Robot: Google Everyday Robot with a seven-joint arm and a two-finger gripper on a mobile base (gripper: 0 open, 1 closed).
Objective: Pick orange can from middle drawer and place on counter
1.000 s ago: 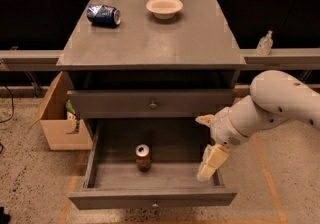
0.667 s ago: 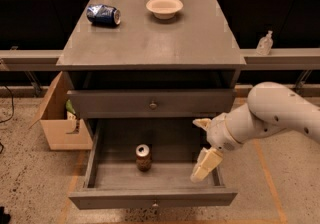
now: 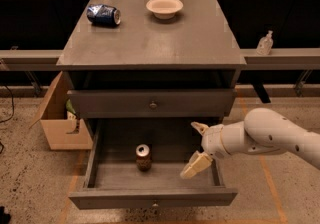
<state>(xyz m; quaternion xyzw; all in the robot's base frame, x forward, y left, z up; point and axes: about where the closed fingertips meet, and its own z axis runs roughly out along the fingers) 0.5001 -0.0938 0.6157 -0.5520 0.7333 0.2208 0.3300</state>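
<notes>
Brown cardboard box (image 3: 59,127) at far left, on the floor against the cabinet's side. Up on the dark-grey worktop (image 3: 150,43), toward its back left corner, a dented blue can (image 3: 103,14) lying on its side. Further right along the back edge, a pale shallow bowl (image 3: 164,6), well apart from the blue can. Below the worktop, a closed grey drawer (image 3: 100,104) with a small round knob at the centre of its front. Beneath that, the middle drawer (image 3: 110,199), pulled out toward the camera, shallow and tray-like. Inside it, the orange can (image 3: 143,157), upright on the drawer floor, a little left of centre, silver lid facing up, touching neither side wall. To the right of the can, over the drawer's right part, the gripper (image 3: 196,146), reaching in from the right on a white arm (image 3: 270,135). Fingers (image 3: 196,164) spread wide, one higher toward the drawer's back, one lower toward its front, nothing between them; near the orange can but clear of it. At far right, on a ledge behind the cabinet, a small clear pump bottle (image 3: 265,43).
</notes>
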